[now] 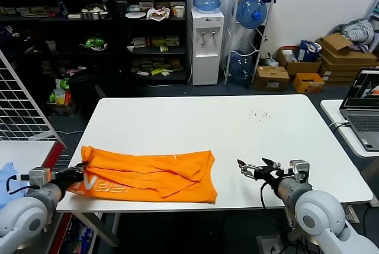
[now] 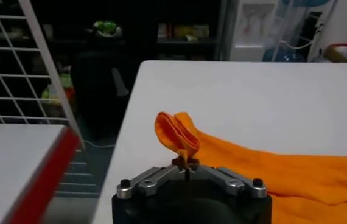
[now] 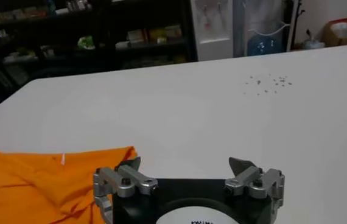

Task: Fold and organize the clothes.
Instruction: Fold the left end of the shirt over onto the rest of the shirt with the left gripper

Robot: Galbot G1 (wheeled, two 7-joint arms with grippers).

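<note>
The orange T-shirt (image 1: 151, 176) lies partly folded along the white table's near edge, its white lettering showing at its left end. My left gripper (image 1: 81, 171) is shut on a bunched fold of the shirt's left end, seen pinched between the jaws in the left wrist view (image 2: 186, 163), where the orange T-shirt (image 2: 271, 170) trails away across the table. My right gripper (image 1: 256, 167) is open and empty, just above the table to the right of the shirt. In the right wrist view my right gripper (image 3: 185, 165) has its jaws wide apart, and the T-shirt's right edge (image 3: 45, 182) lies beside one finger.
The white table (image 1: 237, 129) has small dark specks (image 1: 259, 115) at the back right. A laptop (image 1: 364, 109) sits on a side table at the right. A wire rack (image 1: 21, 103) and a light blue cloth (image 1: 7, 177) are at the left. Shelves and a water cooler stand behind.
</note>
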